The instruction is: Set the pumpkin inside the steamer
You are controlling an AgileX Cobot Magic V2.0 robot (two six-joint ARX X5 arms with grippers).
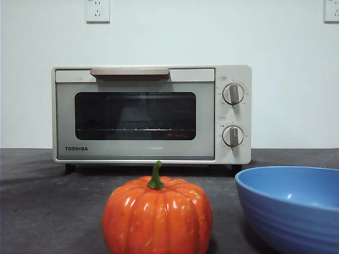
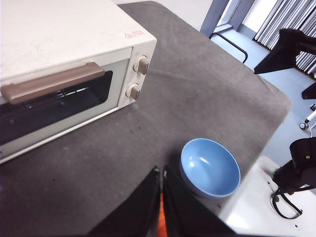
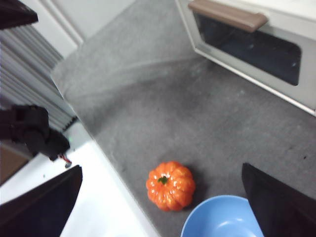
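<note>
The orange pumpkin [image 1: 157,217] with its green stem stands on the dark table, near the front and in front of the steamer [image 1: 151,114]. The steamer's door is closed. In the right wrist view the pumpkin [image 3: 170,185] lies well below my right gripper [image 3: 162,168], whose jaws are spread wide and hold nothing. My left gripper [image 2: 161,170] hangs high over the table with its jaws almost together; a sliver of the pumpkin [image 2: 160,212] shows through the slit. The steamer [image 2: 64,44] sits off to one side of it. Neither arm shows in the front view.
A wide blue bowl [image 1: 294,206] stands just right of the pumpkin, close to the table's front edge; it also appears as the bowl [image 2: 210,168] and the bowl [image 3: 222,217]. The table's edge [image 3: 98,143] runs near the pumpkin, with white and black equipment beyond it.
</note>
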